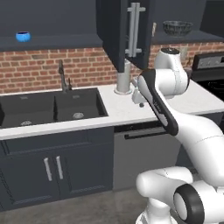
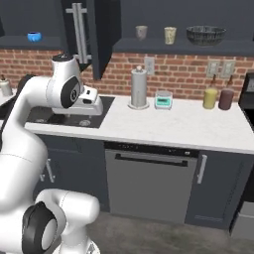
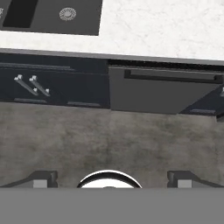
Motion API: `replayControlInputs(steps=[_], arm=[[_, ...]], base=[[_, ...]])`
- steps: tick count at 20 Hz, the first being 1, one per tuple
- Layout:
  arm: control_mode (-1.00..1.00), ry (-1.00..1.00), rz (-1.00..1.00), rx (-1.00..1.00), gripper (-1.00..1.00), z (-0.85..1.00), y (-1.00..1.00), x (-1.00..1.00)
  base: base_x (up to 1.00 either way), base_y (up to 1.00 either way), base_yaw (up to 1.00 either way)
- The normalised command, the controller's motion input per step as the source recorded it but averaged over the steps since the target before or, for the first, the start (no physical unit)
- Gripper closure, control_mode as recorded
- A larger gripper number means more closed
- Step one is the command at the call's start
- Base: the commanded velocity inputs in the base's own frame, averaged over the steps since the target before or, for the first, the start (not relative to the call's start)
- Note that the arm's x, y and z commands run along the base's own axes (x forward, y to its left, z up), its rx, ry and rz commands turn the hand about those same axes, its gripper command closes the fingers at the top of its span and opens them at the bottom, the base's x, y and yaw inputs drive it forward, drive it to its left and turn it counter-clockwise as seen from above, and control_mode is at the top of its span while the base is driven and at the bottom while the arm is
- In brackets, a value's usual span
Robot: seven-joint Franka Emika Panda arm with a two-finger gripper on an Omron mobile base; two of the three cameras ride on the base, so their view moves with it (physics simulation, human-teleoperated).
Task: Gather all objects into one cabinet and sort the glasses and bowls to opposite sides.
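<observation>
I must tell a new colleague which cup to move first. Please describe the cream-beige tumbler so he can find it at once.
Look at the open dark charcoal wall cabinet above the white counter. On its shelf the small cream-beige tumbler stands between a grey-mauve tumbler and a wide dark mesh-patterned bowl. It alone is pale yellowish.

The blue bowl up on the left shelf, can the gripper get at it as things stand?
Probably yes. The blue bowl sits alone on an open shelf with no door in front of it. The gripper is open and empty, pointing down at the floor, so the arm must lift and turn first.
</observation>
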Motion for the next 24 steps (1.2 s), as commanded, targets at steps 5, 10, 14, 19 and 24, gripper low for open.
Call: replayControlInputs(steps=[5,10,14,19,24], arm=[[1.0,0.0,0.0,0.0,-1.0,0.0,0.0,0.0],[1.0,0.0,0.0,0.0,-1.0,0.0,0.0,0.0],[1.0,0.0,0.0,0.0,-1.0,0.0,0.0,0.0],[1.0,0.0,0.0,0.0,-1.0,0.0,0.0,0.0],[1.0,0.0,0.0,0.0,-1.0,0.0,0.0,0.0]], base=[[-0.33,0.8,-0.03],[-0.23,0.72,-0.03],[0.0,0.72,0.0],[0.14,0.4,0.0],[0.3,0.16,-0.02]])
